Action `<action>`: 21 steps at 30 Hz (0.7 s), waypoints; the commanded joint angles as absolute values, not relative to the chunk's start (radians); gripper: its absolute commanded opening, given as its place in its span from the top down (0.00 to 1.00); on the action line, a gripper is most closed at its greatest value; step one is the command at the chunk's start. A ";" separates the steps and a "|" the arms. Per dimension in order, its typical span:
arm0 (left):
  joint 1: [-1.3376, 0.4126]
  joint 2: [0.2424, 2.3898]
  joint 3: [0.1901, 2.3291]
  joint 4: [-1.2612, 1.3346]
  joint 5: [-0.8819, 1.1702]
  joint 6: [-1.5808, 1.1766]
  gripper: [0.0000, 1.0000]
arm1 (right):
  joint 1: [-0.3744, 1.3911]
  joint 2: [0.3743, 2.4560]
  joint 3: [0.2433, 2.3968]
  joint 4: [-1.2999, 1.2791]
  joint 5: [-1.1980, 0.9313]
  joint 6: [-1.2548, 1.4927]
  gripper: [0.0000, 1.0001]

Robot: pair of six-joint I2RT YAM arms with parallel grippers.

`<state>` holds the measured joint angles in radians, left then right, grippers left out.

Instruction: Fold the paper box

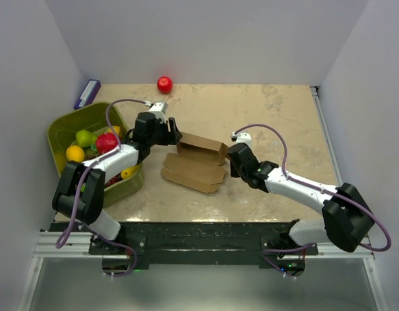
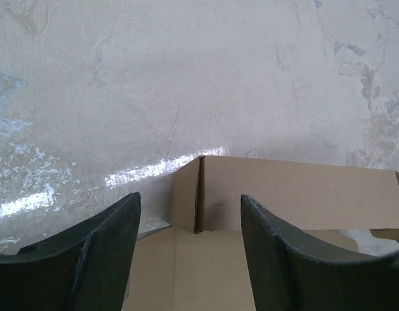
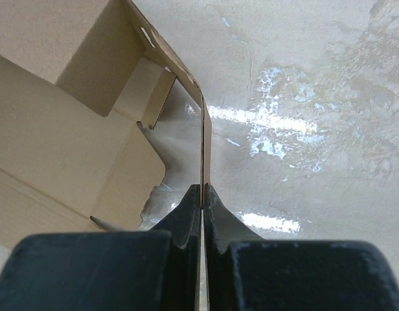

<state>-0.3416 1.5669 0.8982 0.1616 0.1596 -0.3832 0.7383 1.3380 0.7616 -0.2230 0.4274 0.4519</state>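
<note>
Beige marbled tabletop point(image 1: 277, 116), white walls on three sides.

Top view: brown box point(image 1: 198, 162) half-formed at centre, lying between both claws, w/ back wall up and front flaps flat. Left claw point(image 1: 176, 137) at box's far left corner, right claw point(image 1: 227, 162) at its right end. Green bin point(image 1: 56, 129) of fruit point(image 1: 75, 153) behind left claw, alongside that arm; not part of job.

Left wrist view: released, jaws wide apart, nothing gripped. Upright box corner just ahead of tips, roughly centred in gap. Floor panel of box below fingers point(image 2: 89, 259). No contact visible.

Right wrist view: clenched on box. Thin end flap pinched edge-on between pads, running straight ahead of claw. Rest of box off to claw's left, open side showing, small slot near far end of flap.

Risks, as judged:
- Crease or tear at pinch point from any sideways pull by right claw, card being thin.
- Buckled wall instead of clean fold on score line, from off-centre nip by left claw.
- Slide or twist of light box on glossy top from uneven push either side, tabs then missing slots.
- Knock on bin from wide swing of left arm, given little room there.
</note>
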 commanded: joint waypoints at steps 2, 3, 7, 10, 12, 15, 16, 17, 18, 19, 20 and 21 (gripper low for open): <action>-0.339 1.608 0.920 0.245 0.173 -0.384 0.39 | 0.736 1.342 0.769 -0.196 0.419 0.446 1.00; -0.339 1.614 0.920 0.250 0.173 -0.382 0.41 | 0.735 1.342 0.769 -0.196 0.417 0.448 1.00; -0.339 1.641 0.911 0.278 0.181 -0.385 0.50 | 0.735 1.348 0.776 -0.198 0.411 0.446 1.00; -0.339 1.647 0.897 0.294 0.184 -0.382 0.56 | 0.736 1.351 0.793 -0.213 0.400 0.449 1.00; -0.337 1.647 0.884 0.310 0.196 -0.387 0.60 | 0.735 1.356 0.810 -0.230 0.371 0.454 1.00; -0.341 1.655 0.868 0.327 0.212 -0.387 0.65 | 0.735 1.373 0.856 -0.258 0.328 0.468 1.00; -0.341 1.660 0.864 0.330 0.215 -0.387 0.66 | 0.735 1.382 0.879 -0.267 0.318 0.472 1.00; -0.341 1.661 0.861 0.333 0.221 -0.387 0.67 | 0.735 1.385 0.891 -0.275 0.308 0.476 1.00; -0.344 1.661 0.847 0.336 0.219 -0.387 0.67 | 0.736 1.402 0.902 -0.290 0.299 0.483 1.00; -0.345 1.660 0.842 0.344 0.215 -0.387 0.67 | 0.736 1.408 0.925 -0.296 0.285 0.489 1.00; -0.348 1.658 0.836 0.347 0.212 -0.385 0.67 | 0.736 1.414 0.934 -0.302 0.278 0.495 1.00; -0.351 1.658 0.824 0.350 0.210 -0.384 0.67 | 0.735 1.426 0.943 -0.308 0.269 0.508 1.00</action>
<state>-0.3420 1.6455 0.8650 0.3168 0.1967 -0.3840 0.7368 1.4067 0.8623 -0.2882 0.3340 0.4702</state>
